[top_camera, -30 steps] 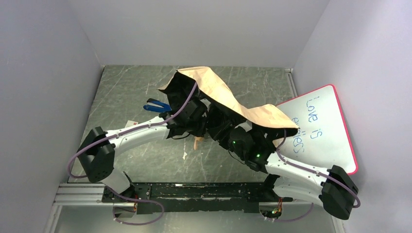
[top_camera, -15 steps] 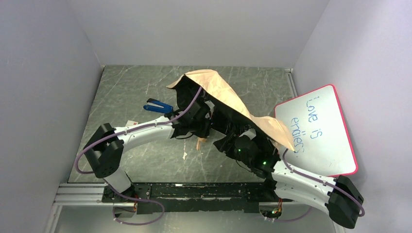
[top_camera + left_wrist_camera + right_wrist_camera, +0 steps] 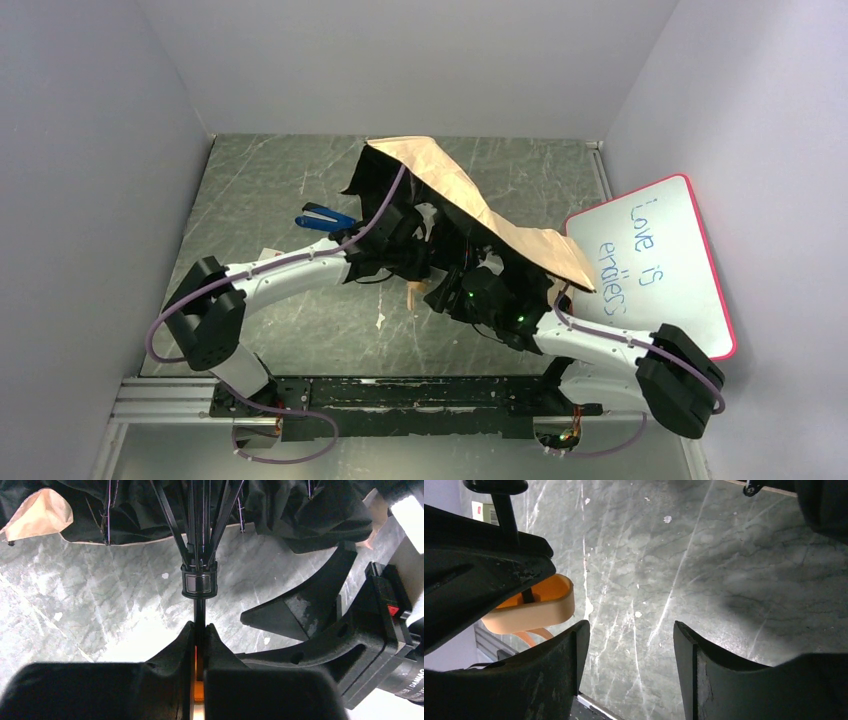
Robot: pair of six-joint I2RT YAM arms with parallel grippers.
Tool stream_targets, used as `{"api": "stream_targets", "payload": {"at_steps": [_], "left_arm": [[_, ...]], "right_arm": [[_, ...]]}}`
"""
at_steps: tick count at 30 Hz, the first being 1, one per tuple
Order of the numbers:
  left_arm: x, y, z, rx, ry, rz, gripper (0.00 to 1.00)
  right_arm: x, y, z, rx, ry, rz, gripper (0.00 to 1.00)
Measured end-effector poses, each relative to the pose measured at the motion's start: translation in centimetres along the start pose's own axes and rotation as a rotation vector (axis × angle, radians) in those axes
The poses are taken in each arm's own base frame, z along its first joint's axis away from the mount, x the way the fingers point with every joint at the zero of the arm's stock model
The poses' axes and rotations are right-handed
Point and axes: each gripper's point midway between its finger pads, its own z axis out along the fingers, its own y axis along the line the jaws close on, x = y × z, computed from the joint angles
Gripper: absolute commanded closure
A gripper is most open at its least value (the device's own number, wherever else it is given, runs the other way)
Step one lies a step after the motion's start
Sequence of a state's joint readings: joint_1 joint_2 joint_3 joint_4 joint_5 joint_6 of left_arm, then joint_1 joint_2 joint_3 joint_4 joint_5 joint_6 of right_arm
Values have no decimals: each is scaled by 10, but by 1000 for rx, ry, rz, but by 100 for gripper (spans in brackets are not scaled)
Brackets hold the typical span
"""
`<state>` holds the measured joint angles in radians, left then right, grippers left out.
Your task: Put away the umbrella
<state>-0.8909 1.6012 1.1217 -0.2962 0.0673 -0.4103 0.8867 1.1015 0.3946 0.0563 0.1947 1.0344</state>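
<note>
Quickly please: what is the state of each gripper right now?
Left gripper: closed on the umbrella, at its shaft.
Right gripper: open, holding nothing.

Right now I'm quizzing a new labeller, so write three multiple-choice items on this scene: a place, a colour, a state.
1. Where is the whiteboard? A) table's right edge B) left edge C) under the arms' bases
2. What colour is the umbrella's outer fabric? A) red B) beige C) green
3. The left pincer is: A) open, empty B) shut on the umbrella's shaft C) out of view
Answers: 1 A, it sits far right seen from above; 2 B, beige cloth shows from above; 3 B, its wrist view shows it clamping the thin dark shaft.
</note>
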Motion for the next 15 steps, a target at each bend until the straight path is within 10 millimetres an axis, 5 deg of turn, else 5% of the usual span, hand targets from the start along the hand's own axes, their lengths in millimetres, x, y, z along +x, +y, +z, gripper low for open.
{"api": "stream_targets", "payload": {"at_steps": [11,15], "left_arm": [[-10,15,1,-81,-30,-72,95],[-20,25,8,-113,-37,-103,71]], "right_arm": [[-7,30,-26,-193,-13,-87,33],[-6,36,-38,-258,-12,-119,33]]}}
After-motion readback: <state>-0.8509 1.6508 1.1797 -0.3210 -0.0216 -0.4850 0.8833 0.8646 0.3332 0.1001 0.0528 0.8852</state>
